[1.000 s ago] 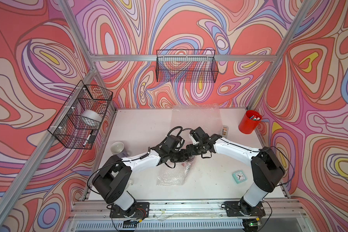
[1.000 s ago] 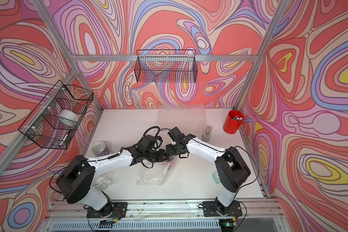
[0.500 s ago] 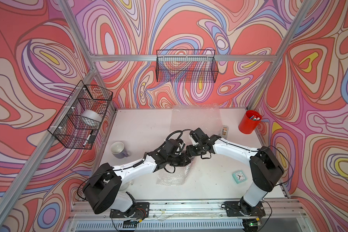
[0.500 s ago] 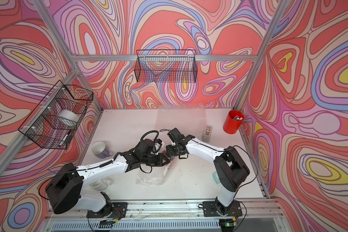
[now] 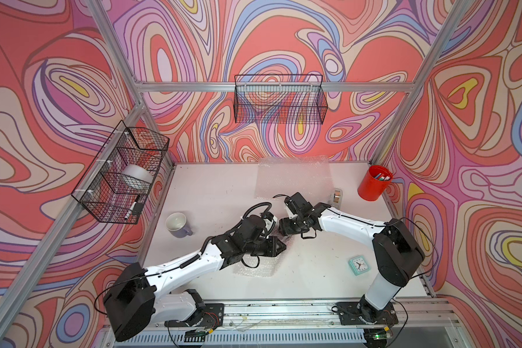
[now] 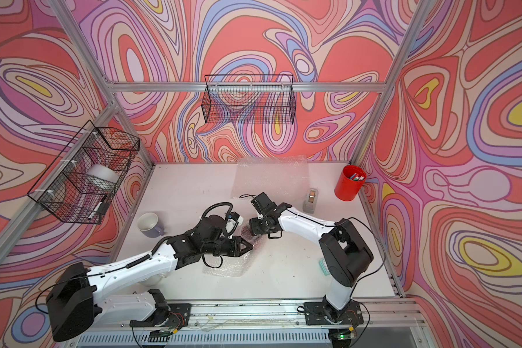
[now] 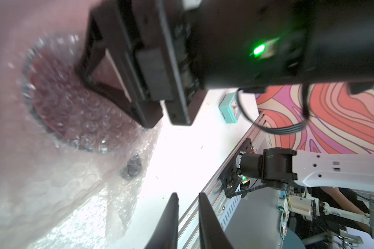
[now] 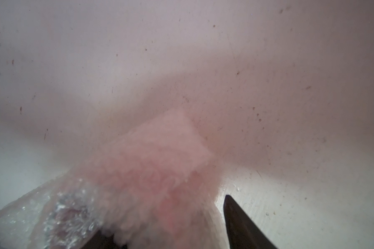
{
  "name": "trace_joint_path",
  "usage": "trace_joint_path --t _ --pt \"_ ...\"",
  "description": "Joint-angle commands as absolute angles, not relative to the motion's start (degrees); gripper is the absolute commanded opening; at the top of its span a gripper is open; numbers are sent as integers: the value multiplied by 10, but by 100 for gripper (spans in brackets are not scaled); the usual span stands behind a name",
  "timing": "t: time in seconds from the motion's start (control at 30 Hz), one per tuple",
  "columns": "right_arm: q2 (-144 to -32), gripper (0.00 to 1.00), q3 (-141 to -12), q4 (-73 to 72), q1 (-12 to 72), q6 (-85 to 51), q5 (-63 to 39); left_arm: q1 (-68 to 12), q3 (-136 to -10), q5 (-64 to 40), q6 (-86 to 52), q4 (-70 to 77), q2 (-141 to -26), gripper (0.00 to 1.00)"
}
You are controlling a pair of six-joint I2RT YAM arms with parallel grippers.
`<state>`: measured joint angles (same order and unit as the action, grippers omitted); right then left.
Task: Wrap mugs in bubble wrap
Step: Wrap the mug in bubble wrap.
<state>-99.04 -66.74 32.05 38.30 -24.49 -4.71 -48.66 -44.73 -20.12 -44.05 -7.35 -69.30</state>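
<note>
Same build on both: left arm (image 5: 190, 265) and right arm (image 5: 350, 224) are skinned in white link shells, with joints and wrists housed in black. Black cable is run along each link. A corrugated black hose (image 5: 255, 208) is looped at the left wrist. Small screw holes are seen in the right arm's white shell in the left wrist view. A green LED (image 7: 259, 50) is lit on the right wrist. Left gripper (image 7: 187, 196) fingers are black and tapered. Bases (image 5: 205, 313) are bolted black plates.
</note>
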Motion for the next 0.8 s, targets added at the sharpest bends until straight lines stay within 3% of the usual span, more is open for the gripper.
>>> trace_joint_path --t 0.0,0.2,0.33,0.5,0.77 --pt "-1004 66 -658 330 379 -239 -27 -464 -501 -93 -390 -183 -676 23" --pt "-1005 66 -665 334 379 -235 -26 -403 -567 -31 -352 -275 -746 55" --pt "-1008 66 -670 337 379 -232 -26 -399 -600 -52 -320 -279 -810 68" --pt "-1007 66 -668 340 379 -231 -20 -400 -600 -85 -311 -251 -864 73" --pt "-1012 66 -667 340 379 -230 -18 -399 -594 -69 -316 -251 -922 72"
